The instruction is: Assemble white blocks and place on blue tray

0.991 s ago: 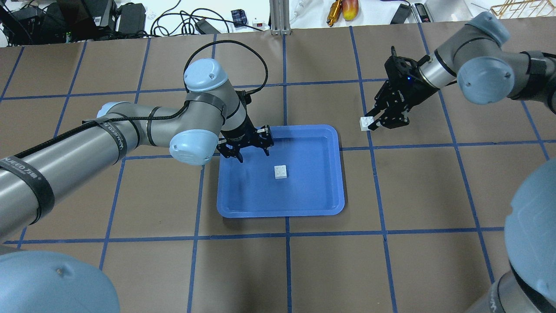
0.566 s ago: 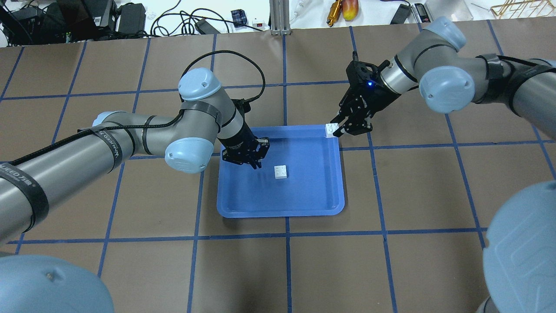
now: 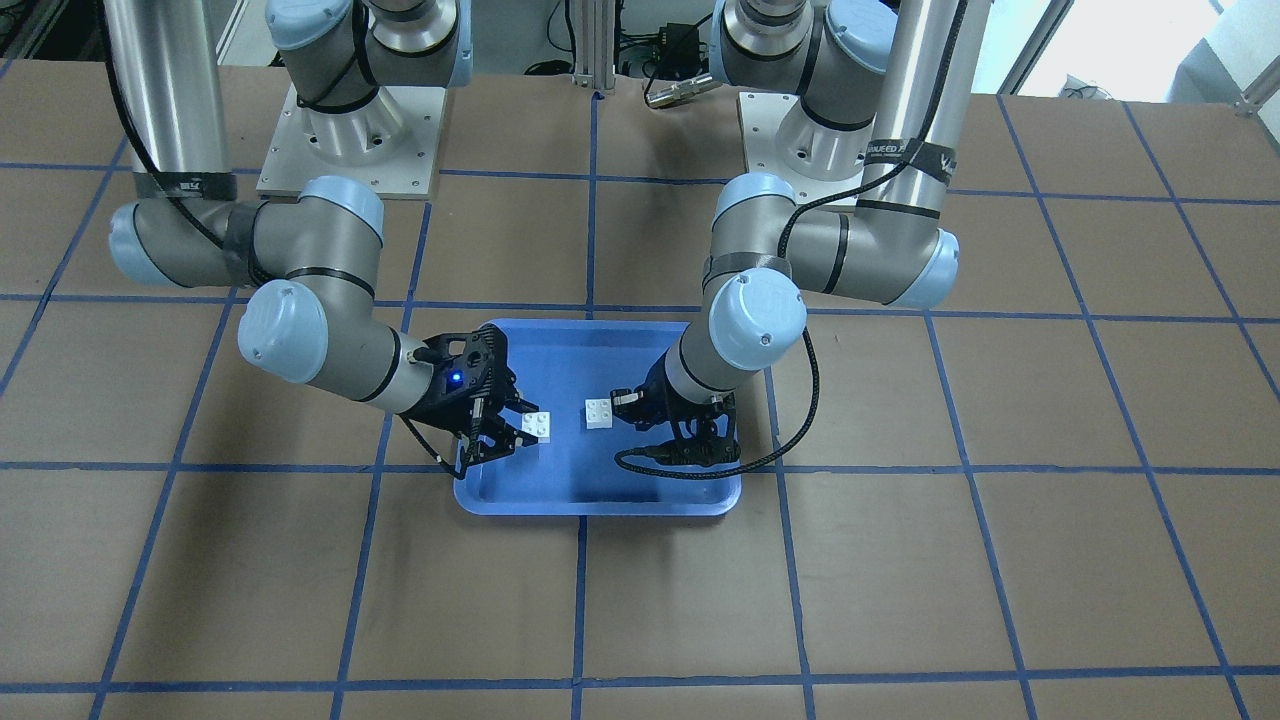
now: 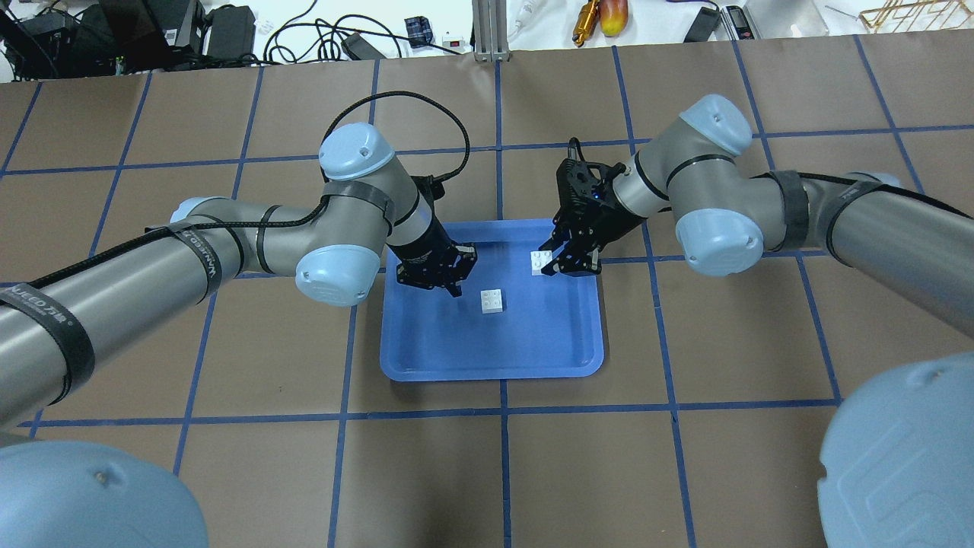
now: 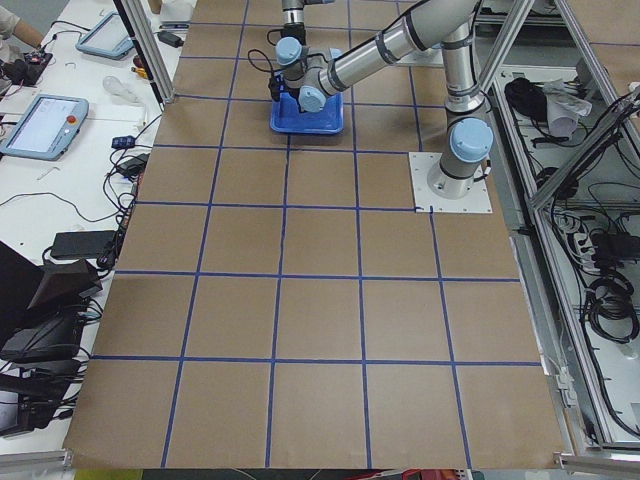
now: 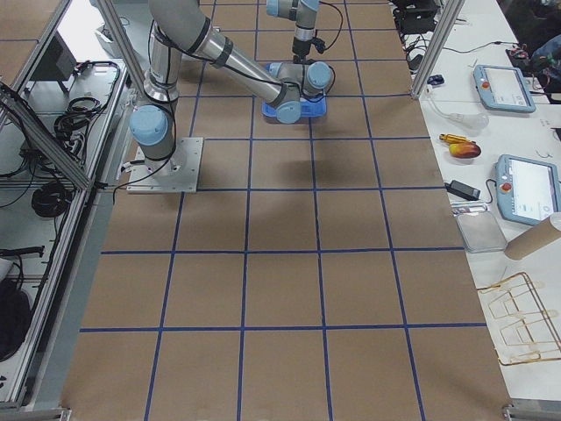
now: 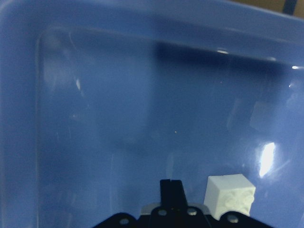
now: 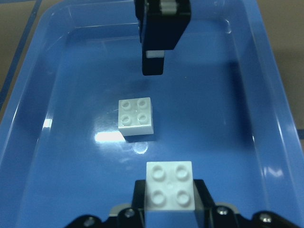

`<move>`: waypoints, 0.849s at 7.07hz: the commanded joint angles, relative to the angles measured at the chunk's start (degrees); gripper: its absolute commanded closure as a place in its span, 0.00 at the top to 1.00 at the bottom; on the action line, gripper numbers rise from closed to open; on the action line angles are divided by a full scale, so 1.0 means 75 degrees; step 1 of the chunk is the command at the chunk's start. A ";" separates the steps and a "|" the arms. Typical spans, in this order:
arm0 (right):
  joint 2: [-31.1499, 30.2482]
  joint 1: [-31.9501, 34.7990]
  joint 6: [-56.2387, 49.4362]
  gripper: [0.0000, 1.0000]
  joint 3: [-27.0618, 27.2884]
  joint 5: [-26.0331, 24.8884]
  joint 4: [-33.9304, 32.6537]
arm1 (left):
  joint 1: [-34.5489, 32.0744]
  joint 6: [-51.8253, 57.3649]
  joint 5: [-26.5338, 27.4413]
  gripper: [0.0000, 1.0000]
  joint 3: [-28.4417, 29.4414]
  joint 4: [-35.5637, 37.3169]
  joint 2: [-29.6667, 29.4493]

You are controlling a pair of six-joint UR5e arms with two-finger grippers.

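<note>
Loose white block (image 4: 492,301) sits studs-up mid blue tray (image 4: 472,358) on tabletop (image 4: 685,342), left claw (image 4: 455,289) pinched closed and empty just left of it, right claw (image 4: 554,264) farther right clamping second white block (image 4: 540,261) over tray's far-right part.

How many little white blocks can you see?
2. One white block lies on the blue tray floor. The second white block is gripped in the right pincer, over the tray.
</note>
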 commanded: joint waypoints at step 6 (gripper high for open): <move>0.0127 0.0394 0.0839 0.00 0.0241 0.0047 -0.0320 | -0.0111 -0.0068 -0.0200 0.00 -0.0060 0.0122 -0.0060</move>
